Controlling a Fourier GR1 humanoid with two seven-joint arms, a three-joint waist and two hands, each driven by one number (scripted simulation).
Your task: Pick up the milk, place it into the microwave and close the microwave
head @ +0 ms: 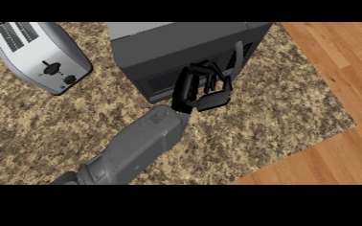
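Observation:
The dark grey microwave (176, 43) stands at the top middle of the speckled counter (283, 100). Its door looks closed, with a vertical handle (238, 57) at the right side of the front. My left hand (201, 88) is at the lower front of the door, just left of the handle, its fingers curled and nothing seen in them. The grey forearm comes in from the lower left. No milk shows anywhere in the view. My right hand is out of sight.
A silver toaster (42, 55) with two black knobs sits at the top left of the counter. The counter's edge runs diagonally at the right, with wood floor (325, 163) beyond it.

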